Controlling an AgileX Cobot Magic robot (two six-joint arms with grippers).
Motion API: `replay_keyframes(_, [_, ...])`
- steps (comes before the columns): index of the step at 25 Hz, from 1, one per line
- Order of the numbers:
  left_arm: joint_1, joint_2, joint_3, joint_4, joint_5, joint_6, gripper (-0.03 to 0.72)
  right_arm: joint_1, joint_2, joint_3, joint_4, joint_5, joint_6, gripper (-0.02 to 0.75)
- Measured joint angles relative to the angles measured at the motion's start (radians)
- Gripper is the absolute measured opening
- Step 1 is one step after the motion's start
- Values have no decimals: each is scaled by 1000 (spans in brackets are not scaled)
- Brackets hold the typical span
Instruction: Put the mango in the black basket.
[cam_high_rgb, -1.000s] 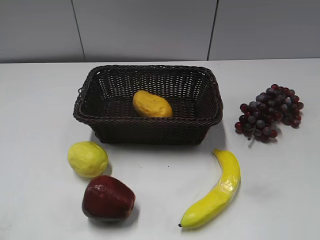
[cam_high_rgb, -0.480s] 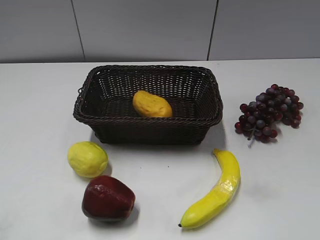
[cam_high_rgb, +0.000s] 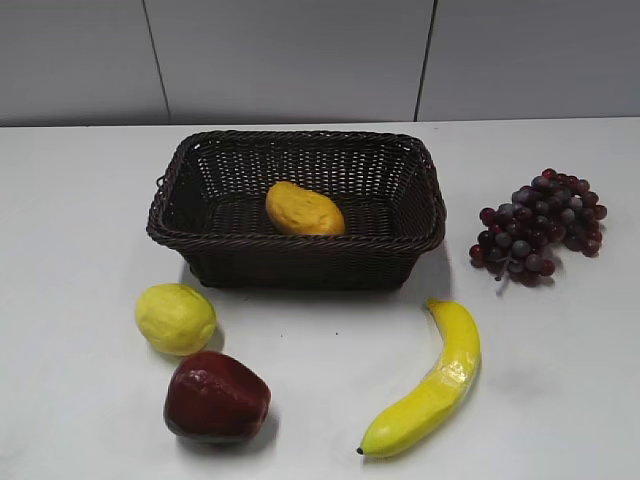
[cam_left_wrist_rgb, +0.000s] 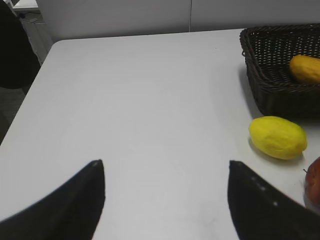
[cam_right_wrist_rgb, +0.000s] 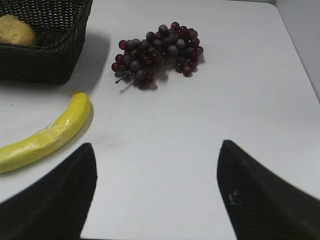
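The golden-orange mango (cam_high_rgb: 303, 209) lies inside the black basket (cam_high_rgb: 190, 190) at the back middle of the white table. It also shows in the left wrist view (cam_left_wrist_rgb: 305, 68) and the right wrist view (cam_right_wrist_rgb: 16, 30), in the basket (cam_left_wrist_rgb: 265, 75) (cam_right_wrist_rgb: 45, 60). My left gripper (cam_left_wrist_rgb: 165, 172) is open and empty over bare table, well left of the basket. My right gripper (cam_right_wrist_rgb: 157, 155) is open and empty over bare table, to the right of the basket. Neither gripper shows in the exterior view.
A pale lemon (cam_high_rgb: 175, 318) (cam_left_wrist_rgb: 277, 137) and a dark red apple (cam_high_rgb: 216, 397) lie in front of the basket on the left. A banana (cam_high_rgb: 435, 385) (cam_right_wrist_rgb: 45, 137) lies front right. Purple grapes (cam_high_rgb: 540, 225) (cam_right_wrist_rgb: 157, 52) lie at the right.
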Motion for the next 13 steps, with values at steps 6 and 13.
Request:
replay_keyframes(6, [-18, 0, 0, 0, 0, 0, 581, 0, 0, 0, 0, 0, 0, 574])
replay_keyframes(13, [-69, 0, 0, -1, 0, 0, 581, 0, 0, 0, 0, 0, 0, 574])
